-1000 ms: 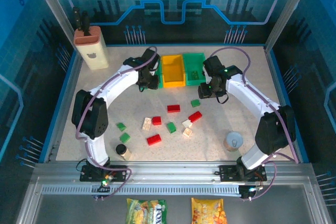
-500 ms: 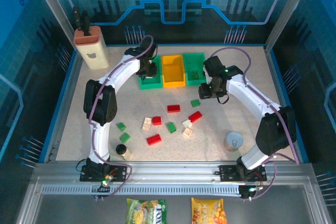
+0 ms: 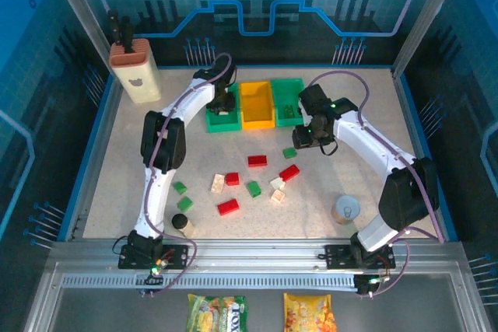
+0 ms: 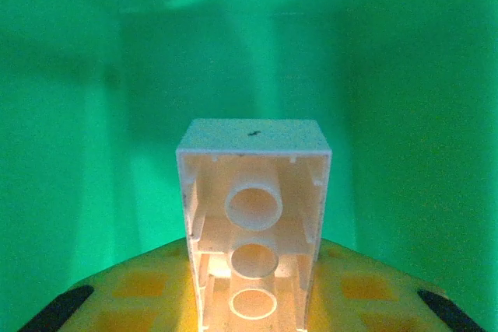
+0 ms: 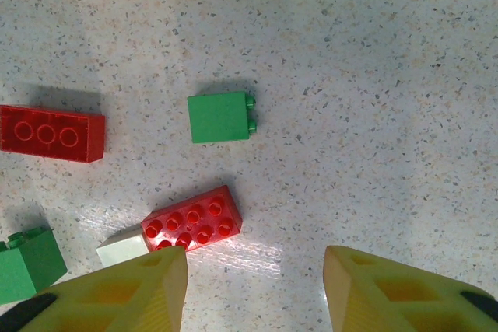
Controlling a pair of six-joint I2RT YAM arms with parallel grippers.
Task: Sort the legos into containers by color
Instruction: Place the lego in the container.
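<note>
Left claw (image 3: 224, 106): clamped on cream-white plastic brick (image 4: 253, 215), low inside far-left green plastic bin (image 3: 220, 124) | right claw (image 5: 253, 285): jaws apart, empty, over small green brick (image 5: 220, 117) | progress: judged early; brick not yet released, roughly ten red, green, cream loose bricks (image 3: 257, 160) left mid-table on speckled tabletop (image 3: 350, 169)

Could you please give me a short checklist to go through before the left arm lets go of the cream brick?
1. Left gripper shut on the cream brick: ok.
2. Brick inside the left green bin, green walls around it: ok.
3. Brick touching the bin floor: cannot tell.
4. Right gripper open, holding nothing: ok.
5. Grippers apart, with the yellow-orange bin between them: ok.
6. Small green brick beneath the right gripper lies free on the table: ok.
</note>
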